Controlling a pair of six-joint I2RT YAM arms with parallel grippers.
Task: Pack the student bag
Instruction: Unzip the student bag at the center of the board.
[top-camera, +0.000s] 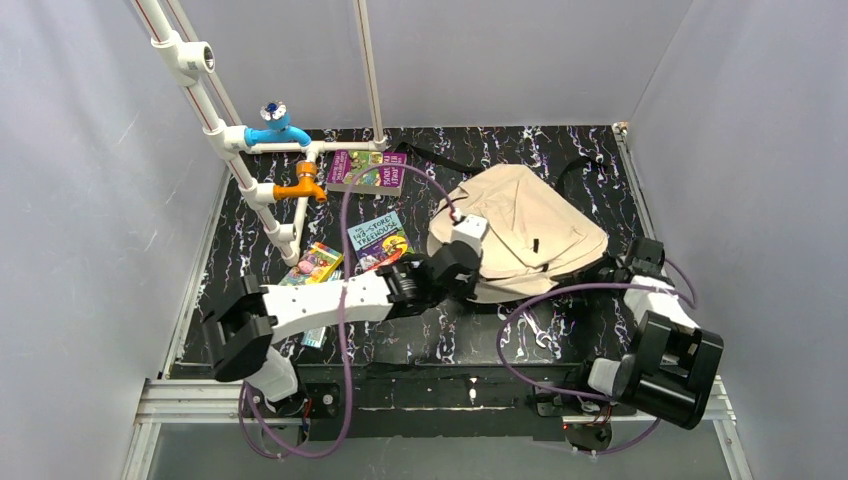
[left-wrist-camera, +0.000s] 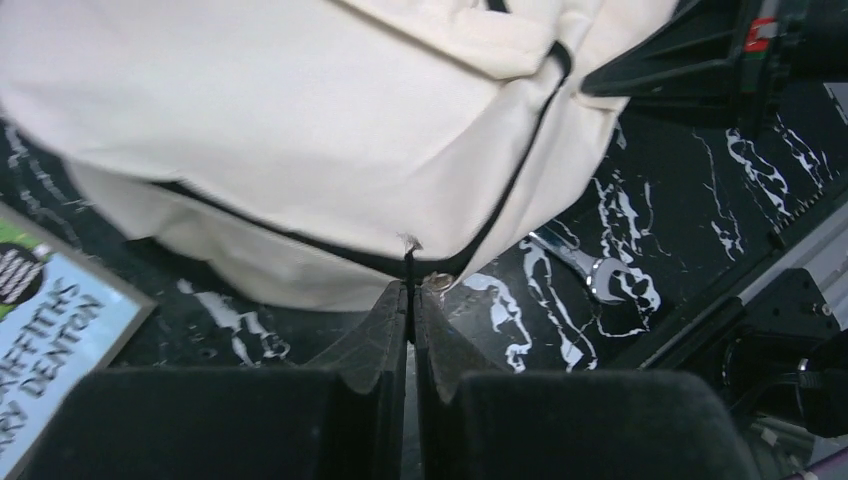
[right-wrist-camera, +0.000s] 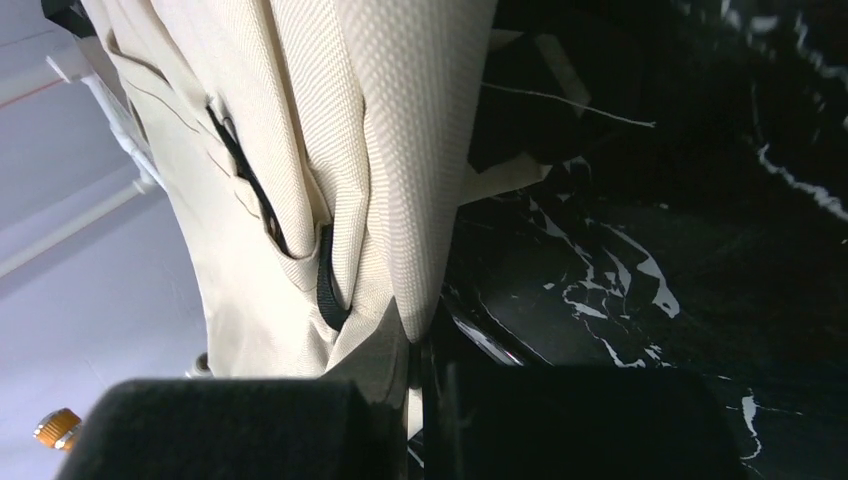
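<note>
The beige student bag (top-camera: 520, 232) lies on the black marbled table, right of centre. My left gripper (top-camera: 466, 268) is at its near-left edge, shut on a black zipper pull (left-wrist-camera: 409, 262) of the bag's black zipper line (left-wrist-camera: 520, 170). My right gripper (top-camera: 620, 268) is at the bag's near-right corner, shut on a fold of the beige bag fabric (right-wrist-camera: 420, 200); a black webbing strap (right-wrist-camera: 328, 285) shows beside it. The bag (left-wrist-camera: 300, 120) fills the top of the left wrist view.
Two picture books (top-camera: 380, 240) (top-camera: 367, 170) and a crayon box (top-camera: 313, 263) lie left of the bag. A white pipe frame with a blue tap (top-camera: 275, 130) and an orange tap (top-camera: 303, 185) stands at back left. A steel wrench (left-wrist-camera: 590, 270) lies near the front edge.
</note>
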